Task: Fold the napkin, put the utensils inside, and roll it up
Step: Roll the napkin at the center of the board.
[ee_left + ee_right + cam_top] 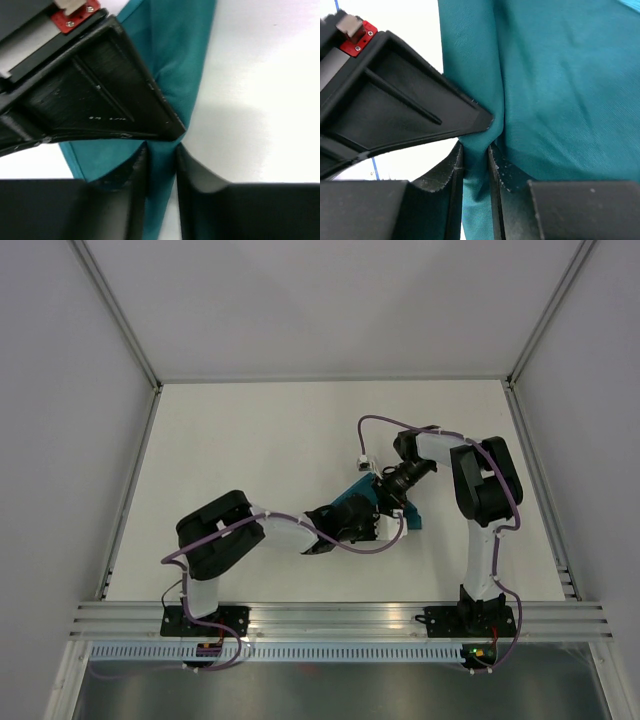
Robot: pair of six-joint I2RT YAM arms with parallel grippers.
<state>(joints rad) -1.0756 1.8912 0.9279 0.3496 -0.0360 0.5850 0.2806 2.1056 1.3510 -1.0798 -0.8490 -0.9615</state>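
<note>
Plainly, pale walls (60, 390) enclose white table (250, 440) and napkin (355, 500).

napkin (354, 497) mostly covered from above, its edges showing in both wrist views

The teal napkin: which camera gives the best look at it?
The right wrist view. The napkin fills most of that picture, with its creases plain and a fold pinched in the right hand. The left wrist view shows only a narrow strip of it running into the left hand. From above, the arms hide nearly all of it.
</note>
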